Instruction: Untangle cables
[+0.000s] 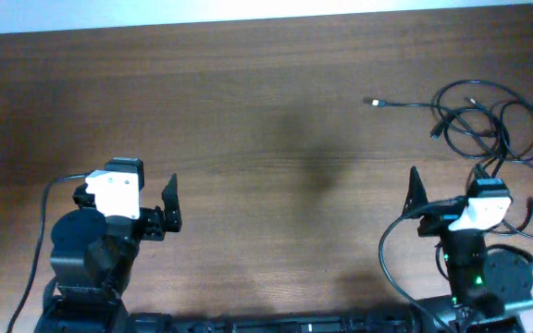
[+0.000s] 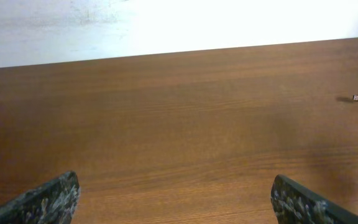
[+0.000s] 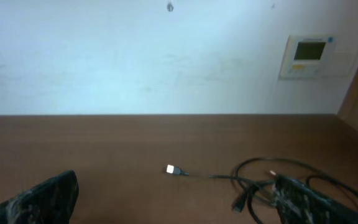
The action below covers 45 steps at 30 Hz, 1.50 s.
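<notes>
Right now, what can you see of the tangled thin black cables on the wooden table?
The thin black flexible cables lie as a loose tangle of overlapping loops, flat on the brown wooden table, at its far right side. One end runs out leftward, ending in a small silver-tipped plug. Other dark plug ends stick out of the bundle. Nothing grips them.

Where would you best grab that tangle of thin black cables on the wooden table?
Probably the straight loose strand behind the silver-tipped plug, taken from above. It lies alone on bare wooden table, left of the tangled thin black cables, so jaws could straddle it.
</notes>
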Tool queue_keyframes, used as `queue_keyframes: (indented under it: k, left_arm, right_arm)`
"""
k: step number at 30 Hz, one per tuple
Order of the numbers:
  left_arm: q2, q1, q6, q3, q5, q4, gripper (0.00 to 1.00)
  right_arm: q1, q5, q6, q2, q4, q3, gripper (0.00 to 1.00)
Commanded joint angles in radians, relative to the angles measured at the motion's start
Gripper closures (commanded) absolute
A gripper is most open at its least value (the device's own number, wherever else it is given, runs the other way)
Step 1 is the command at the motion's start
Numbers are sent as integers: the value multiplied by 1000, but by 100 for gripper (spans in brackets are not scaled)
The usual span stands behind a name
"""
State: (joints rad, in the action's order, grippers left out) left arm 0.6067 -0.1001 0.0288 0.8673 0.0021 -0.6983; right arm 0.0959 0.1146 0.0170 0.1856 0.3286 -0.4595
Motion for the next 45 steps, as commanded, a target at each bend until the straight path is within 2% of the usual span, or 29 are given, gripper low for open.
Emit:
queue_keyframes:
  k: [1,10,17,23,29,34,45]
  left_arm:
    - [1,5,-6,-6,-6,1,1]
    - [1,5,-6,-6,-6,1,1]
    - [1,5,-7,-6,-6,1,1]
    - [1,5,-6,-6,-6,0,1]
    - [1,5,-7,-6,-6,0,1]
    - [1,5,-6,-6,-6,0,1]
    - [1,5,-7,-6,-6,0,1]
  right_arm:
    - [3,-1,-6,-87,-8,52,1]
    - [2,2,-14,-182,-79,172,1]
    - [3,2,-14,-182,-259,307,1]
    - [4,-9,-14,-182,-488,454,0]
    - [3,-6,-40,-182,-459,454,0]
    - [3,-82,-45,-182,-243,454,0]
    - [3,-96,-32,-182,-246,454,0]
